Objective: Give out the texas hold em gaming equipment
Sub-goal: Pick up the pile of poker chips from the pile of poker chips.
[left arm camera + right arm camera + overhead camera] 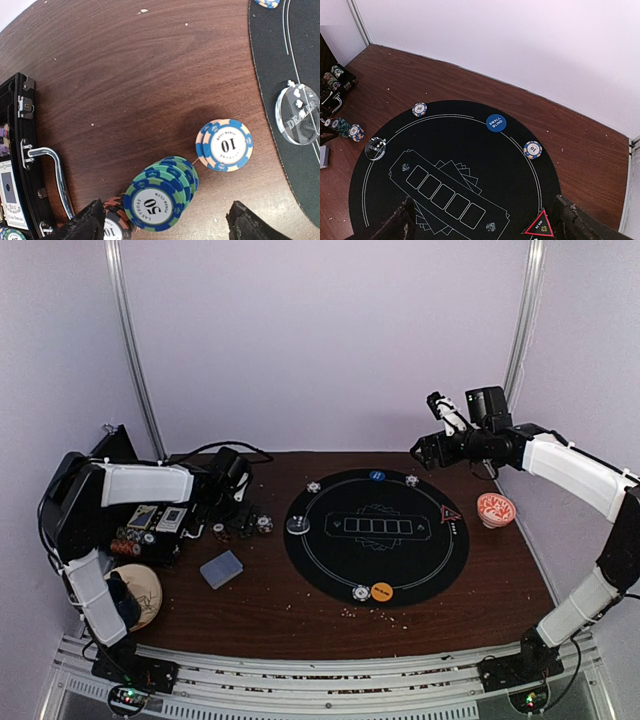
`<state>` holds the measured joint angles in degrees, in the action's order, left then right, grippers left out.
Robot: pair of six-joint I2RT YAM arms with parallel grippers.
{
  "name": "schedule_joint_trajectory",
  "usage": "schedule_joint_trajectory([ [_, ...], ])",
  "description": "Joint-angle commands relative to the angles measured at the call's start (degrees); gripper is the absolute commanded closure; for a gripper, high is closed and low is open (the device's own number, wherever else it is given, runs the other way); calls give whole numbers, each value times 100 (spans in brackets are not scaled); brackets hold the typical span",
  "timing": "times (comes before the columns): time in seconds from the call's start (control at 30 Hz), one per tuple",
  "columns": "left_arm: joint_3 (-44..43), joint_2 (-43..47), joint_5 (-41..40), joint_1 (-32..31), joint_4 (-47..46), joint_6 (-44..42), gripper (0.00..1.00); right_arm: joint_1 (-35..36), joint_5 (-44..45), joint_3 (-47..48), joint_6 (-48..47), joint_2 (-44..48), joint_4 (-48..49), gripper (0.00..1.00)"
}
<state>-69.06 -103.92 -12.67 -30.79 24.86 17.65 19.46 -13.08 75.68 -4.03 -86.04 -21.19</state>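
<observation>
The round black mat (330, 560) carries single striped chips (313, 487), a blue disc (376, 476), an orange disc (381, 591), a red triangle marker (450, 514) and a clear dealer disc (297, 524). A grey-blue card deck (221, 569) lies on the wood left of the mat. My left gripper (167, 225) is open, low over a leaning stack of green-blue 50 chips (155, 202), its fingers apart from them. Two blue 10 chips (225, 145) stand just beyond, and a dark red chip (112, 225) sits by the left finger. My right gripper (485, 225) hangs open, high over the mat's far right.
An open black case (150, 525) with chips and cards sits at the far left, its handle (50, 170) beside the left gripper. A red-and-white bowl (495, 508) stands right of the mat. A round wooden piece (140, 592) lies by the left arm's base.
</observation>
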Motion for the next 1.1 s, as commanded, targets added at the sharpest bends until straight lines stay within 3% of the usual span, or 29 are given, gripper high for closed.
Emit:
schedule_joint_trajectory([
  [0.0,-152,-115,265,132,-215,-104,14,-31,-28,-62,87,160,30,5],
  [1.07,-231,-331,546,318,-235,-114,32,-25,-41,-88,87,184,55,5],
])
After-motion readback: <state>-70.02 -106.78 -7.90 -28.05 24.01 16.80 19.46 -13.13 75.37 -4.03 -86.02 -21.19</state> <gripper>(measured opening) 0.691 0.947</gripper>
